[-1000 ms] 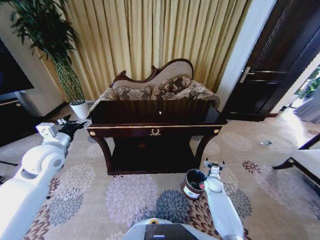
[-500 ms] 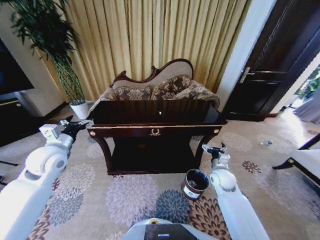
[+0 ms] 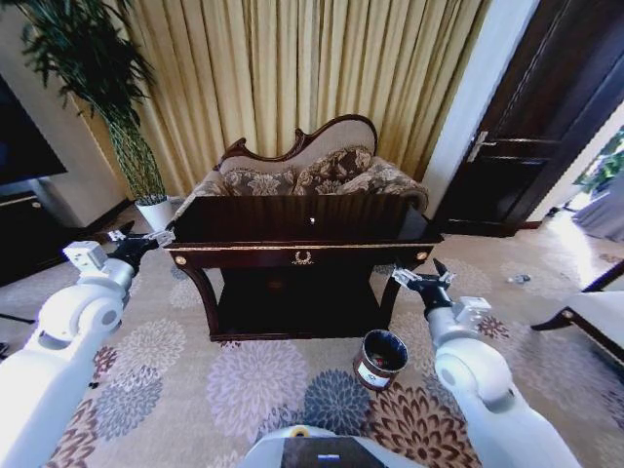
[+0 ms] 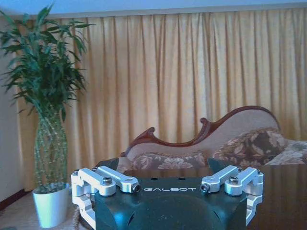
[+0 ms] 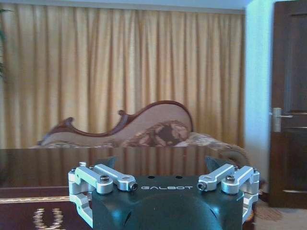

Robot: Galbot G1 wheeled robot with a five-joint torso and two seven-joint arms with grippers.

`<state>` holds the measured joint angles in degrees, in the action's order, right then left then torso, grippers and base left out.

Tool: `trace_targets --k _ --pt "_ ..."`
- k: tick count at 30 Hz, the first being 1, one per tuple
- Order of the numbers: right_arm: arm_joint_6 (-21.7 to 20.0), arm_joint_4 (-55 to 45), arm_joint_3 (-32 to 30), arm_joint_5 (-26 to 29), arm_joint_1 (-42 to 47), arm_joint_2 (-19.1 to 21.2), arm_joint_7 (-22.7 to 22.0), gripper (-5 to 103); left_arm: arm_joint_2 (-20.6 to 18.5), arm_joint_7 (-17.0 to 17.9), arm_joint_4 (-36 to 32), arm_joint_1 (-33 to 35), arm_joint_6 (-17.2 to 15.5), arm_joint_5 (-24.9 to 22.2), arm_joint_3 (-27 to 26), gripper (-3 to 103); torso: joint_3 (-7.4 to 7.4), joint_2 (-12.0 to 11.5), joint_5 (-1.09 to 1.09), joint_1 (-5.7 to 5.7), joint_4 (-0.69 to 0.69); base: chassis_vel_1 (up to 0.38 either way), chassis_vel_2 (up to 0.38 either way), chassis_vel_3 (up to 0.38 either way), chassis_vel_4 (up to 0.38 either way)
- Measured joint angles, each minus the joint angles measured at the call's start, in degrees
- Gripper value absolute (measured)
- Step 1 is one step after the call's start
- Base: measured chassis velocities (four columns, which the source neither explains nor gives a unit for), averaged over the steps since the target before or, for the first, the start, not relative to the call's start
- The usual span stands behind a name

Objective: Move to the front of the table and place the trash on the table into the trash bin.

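Observation:
The dark glossy table (image 3: 302,255) with gold trim stands straight ahead, and its top also shows in the left wrist view (image 4: 283,191) and the right wrist view (image 5: 43,165). One tiny white speck of trash (image 3: 312,220) lies near the middle of the top. The small round trash bin (image 3: 379,358) with a black liner stands on the carpet by the table's front right leg. My left gripper (image 3: 136,240) (image 4: 163,165) hovers open off the table's left front corner. My right gripper (image 3: 421,277) (image 5: 160,163) is open beside the right front corner, above the bin.
A carved sofa (image 3: 312,171) stands right behind the table before gold curtains. A potted plant (image 3: 136,146) and a black TV cabinet (image 3: 24,229) are at the left. At the right are a dark door (image 3: 546,127) and a chair (image 3: 595,317). Patterned carpet lies in front.
My right arm has risen from just beside the bin to the height of the table's front edge and moved right. The left gripper has shifted only slightly.

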<state>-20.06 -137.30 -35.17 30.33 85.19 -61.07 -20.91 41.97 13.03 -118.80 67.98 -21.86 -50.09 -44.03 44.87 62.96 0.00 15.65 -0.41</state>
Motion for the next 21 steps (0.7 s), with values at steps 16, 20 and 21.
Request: trace_targets --k 16,20,21 --pt "-0.45 0.96 1.31 -1.12 -1.11 -1.00 1.84 100 2.70 6.67 -8.16 1.14 -4.63 -0.66 4.45 100 0.01 0.00 0.01 0.00 0.00 0.000 0.000 0.000 0.000" --pt "-0.40 0.96 1.18 -1.18 -1.06 -0.96 1.85 100 2.67 6.76 -9.97 2.79 -4.97 1.34 4.23 100 0.01 0.00 0.01 0.00 0.00 0.005 -0.007 -0.013 0.009" --pt "-0.40 0.96 1.18 -1.18 -1.06 -0.96 1.85 100 2.67 6.76 -9.97 2.79 -4.97 1.34 4.23 100 0.01 0.00 0.01 0.00 0.00 0.000 0.000 0.000 0.000"
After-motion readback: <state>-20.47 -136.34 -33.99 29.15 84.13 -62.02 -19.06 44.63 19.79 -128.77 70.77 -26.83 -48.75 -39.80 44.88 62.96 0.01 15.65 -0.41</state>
